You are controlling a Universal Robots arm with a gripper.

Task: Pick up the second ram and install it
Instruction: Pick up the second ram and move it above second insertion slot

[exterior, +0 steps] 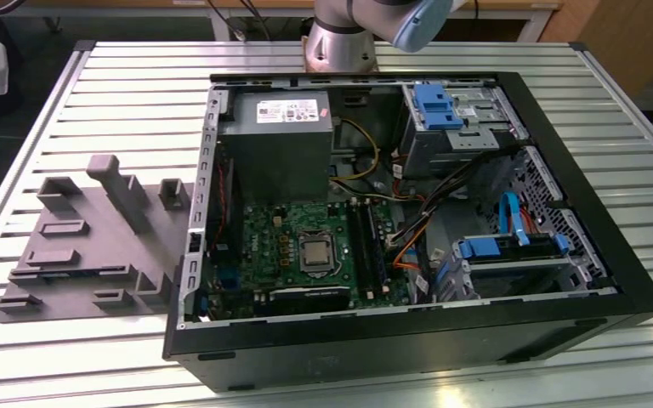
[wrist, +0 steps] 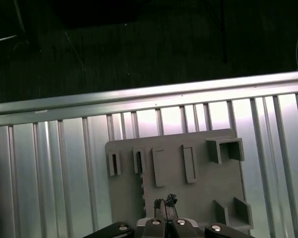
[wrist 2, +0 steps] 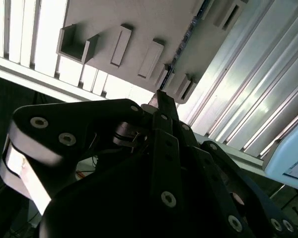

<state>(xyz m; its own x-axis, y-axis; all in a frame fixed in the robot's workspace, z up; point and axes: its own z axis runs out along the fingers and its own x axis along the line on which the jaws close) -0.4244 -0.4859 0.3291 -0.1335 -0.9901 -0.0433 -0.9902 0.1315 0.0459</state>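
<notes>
While the gripper [wrist: 165,202] hangs above the grey holder tray [wrist: 198,198], its jaws are drawn narrow, almost together, with nothing seen between them. In the first wrist view the second ram [wrist: 138,160] looks to be the thin dark strip standing on edge in a narrow slot of the tray, near the gripper but apart from it. On the slatted metal table [exterior: 133,85] the tray lies at the exterior view's left, just beside the open computer case [exterior: 417,340], with its green motherboard [exterior: 269,229] inside

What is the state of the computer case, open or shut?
Open: the computer case has no side cover, and the green motherboard inside shows.
</notes>
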